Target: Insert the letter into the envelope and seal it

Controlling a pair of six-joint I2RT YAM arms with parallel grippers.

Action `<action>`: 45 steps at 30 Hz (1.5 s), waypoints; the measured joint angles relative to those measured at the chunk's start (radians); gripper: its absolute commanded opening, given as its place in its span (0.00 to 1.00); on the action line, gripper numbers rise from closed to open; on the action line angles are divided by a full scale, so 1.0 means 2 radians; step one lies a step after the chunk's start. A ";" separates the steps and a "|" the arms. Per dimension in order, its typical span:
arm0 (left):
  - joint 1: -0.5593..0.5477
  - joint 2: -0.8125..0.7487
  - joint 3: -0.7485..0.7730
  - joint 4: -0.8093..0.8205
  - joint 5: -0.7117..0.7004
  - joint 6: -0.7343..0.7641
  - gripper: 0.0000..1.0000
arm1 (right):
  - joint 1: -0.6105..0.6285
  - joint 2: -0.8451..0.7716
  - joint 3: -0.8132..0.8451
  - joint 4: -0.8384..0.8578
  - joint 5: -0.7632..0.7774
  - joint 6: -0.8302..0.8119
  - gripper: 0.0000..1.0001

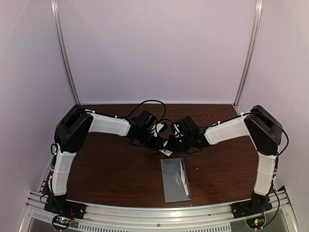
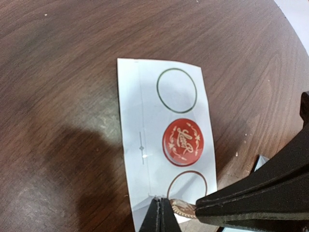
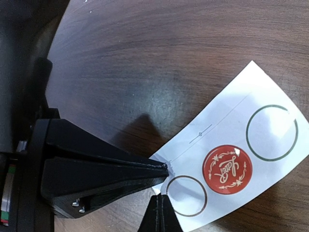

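Envelope (image 1: 171, 183) lies flat on tabletop (image 1: 111, 169), near front edge: light, limp paper; lift by one edge. Closed left jaws pinch sticker card (image 2: 140, 121); right jaws closed against sticker (image 2: 182, 209).

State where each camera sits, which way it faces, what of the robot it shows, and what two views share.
Top: above and behind the robot, facing down at the table; left arm, right arm and envelope show.
Left wrist: on the left arm, facing down past its shut left claw at the sticker sheet.
Right wrist: on the right arm, facing down past its right claw at that sheet.
Shared: both wrist views show the red sticker and the other arm's claw.
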 measured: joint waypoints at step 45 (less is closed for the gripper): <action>-0.143 -0.074 -0.012 0.126 -0.004 -0.122 0.11 | -0.077 -0.468 -0.286 -0.104 0.054 -0.013 0.00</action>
